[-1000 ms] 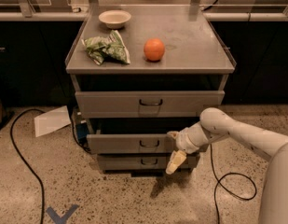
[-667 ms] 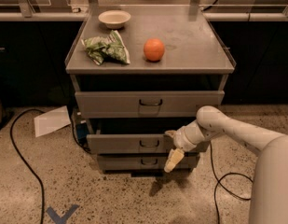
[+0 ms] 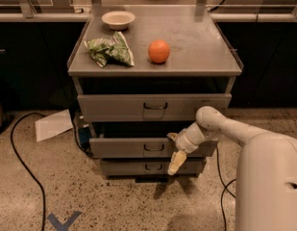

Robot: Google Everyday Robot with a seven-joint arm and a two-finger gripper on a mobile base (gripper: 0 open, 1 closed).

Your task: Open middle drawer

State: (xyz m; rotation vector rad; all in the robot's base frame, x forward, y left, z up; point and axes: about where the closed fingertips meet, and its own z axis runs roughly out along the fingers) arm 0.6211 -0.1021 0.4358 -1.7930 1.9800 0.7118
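The middle drawer (image 3: 121,148) is a wide grey front in the metal cabinet, with a small dark wire handle (image 3: 153,148) at its centre. It stands out a little from the cabinet, with a dark gap above it. My gripper (image 3: 174,149) is at the drawer front, just right of the handle. It is open, with one fingertip up near the drawer's top edge and the pale lower finger (image 3: 176,161) hanging down over the bottom drawer. The tray inside is hidden.
The taller top drawer (image 3: 114,108) and the shallow bottom drawer (image 3: 126,168) flank it. An orange (image 3: 159,51), a green bag (image 3: 110,50) and a white bowl (image 3: 118,19) sit on the cabinet top. Paper (image 3: 53,125) and a cable (image 3: 23,163) lie on the floor at left.
My arm and gripper have shifted slightly left along the middle drawer front, closer to the handle. The drawers have not visibly moved.
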